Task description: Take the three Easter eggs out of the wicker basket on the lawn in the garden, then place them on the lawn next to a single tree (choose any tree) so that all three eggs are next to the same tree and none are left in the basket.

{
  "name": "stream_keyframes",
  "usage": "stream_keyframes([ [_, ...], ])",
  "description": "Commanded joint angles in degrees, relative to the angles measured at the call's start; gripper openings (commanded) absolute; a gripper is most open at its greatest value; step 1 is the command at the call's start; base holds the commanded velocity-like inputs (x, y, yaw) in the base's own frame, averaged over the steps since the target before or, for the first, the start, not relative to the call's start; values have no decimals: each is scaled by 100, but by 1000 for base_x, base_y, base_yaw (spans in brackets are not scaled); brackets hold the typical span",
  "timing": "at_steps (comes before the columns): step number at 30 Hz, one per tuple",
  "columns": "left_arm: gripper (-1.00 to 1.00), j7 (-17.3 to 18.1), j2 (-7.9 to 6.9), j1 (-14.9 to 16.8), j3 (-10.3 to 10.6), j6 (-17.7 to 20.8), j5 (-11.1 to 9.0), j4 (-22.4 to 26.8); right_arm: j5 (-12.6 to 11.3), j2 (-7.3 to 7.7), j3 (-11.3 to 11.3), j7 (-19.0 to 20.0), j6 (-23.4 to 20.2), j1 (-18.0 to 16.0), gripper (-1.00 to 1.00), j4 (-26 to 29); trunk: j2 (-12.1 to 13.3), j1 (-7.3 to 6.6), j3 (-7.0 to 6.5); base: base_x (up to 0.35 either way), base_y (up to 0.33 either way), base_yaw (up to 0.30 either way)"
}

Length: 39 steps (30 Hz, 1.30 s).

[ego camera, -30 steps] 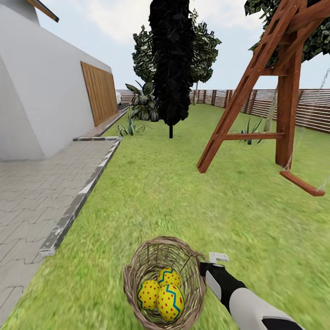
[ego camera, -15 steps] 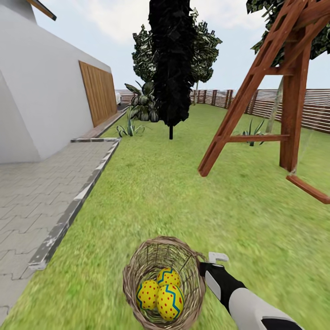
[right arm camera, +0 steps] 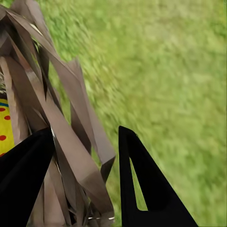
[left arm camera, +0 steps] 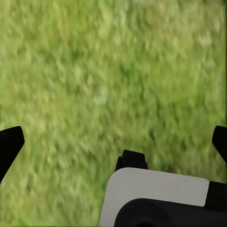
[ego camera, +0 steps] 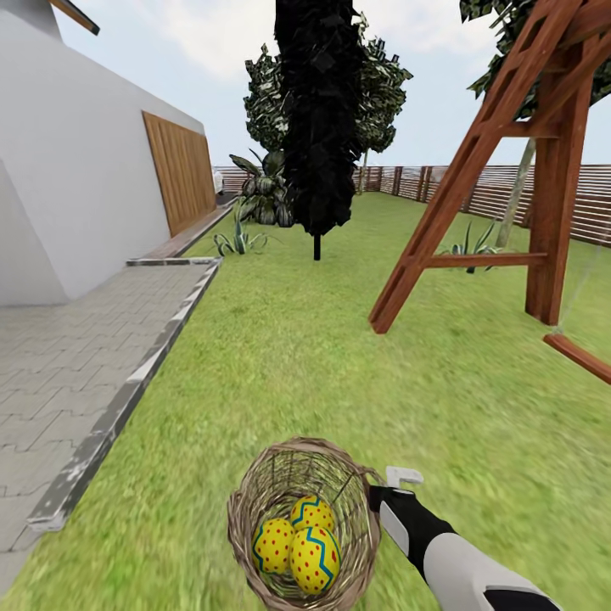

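The wicker basket (ego camera: 253, 482) hangs low in the head view with three Easter eggs (ego camera: 314, 558) inside, yellow with red dots and zigzag bands. My right gripper (ego camera: 374, 494) is shut on the basket's wall; in the right wrist view its black fingers (right arm camera: 142, 184) clamp the woven strips (right arm camera: 61, 99), and a bit of egg (right arm camera: 5, 127) shows through. My left gripper (left arm camera: 116, 137) is open over bare lawn (left arm camera: 113, 71). A tree with a pale slim trunk (ego camera: 515, 199) stands behind the swing frame at the right. The lawn (ego camera: 339, 356) stretches ahead.
A wooden swing frame (ego camera: 475, 170) with a hanging seat (ego camera: 581, 356) stands at the right. An all-black tree (ego camera: 318, 119) is ahead in the middle, spiky plants (ego camera: 240, 238) beside it. Grey patio (ego camera: 59, 365) and house wall lie left. A slat fence (ego camera: 496, 191) bounds the yard.
The whole view has moved forward: the swing frame and patio edge have slid outward and closer. The basket, eggs and right arm hold the same place in the picture.
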State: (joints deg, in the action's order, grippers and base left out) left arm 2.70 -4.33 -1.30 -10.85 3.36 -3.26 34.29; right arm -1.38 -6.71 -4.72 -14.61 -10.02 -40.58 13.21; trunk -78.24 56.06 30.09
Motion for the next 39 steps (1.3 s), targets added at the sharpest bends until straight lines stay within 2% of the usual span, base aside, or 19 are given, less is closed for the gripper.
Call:
stream_keyframes([
  [1, 100, 28, 2, -3, -15, 34, -34, 17, -29, -6, -55, 2, -18, -2, -100, 15, -3, 4, 4, 331, 0, 0],
  [28, 100, 28, 1, -3, -15, 33, -43, 17, -22, -9, -55, 2, -23, -2, -100, 15, -3, 4, 4, 331, 1, 0],
  [39, 100, 28, 2, -3, -14, 33, -34, 17, -20, -6, -55, 2, -18, -2, -100, 15, -3, 4, 4, 331, 99, 0],
])
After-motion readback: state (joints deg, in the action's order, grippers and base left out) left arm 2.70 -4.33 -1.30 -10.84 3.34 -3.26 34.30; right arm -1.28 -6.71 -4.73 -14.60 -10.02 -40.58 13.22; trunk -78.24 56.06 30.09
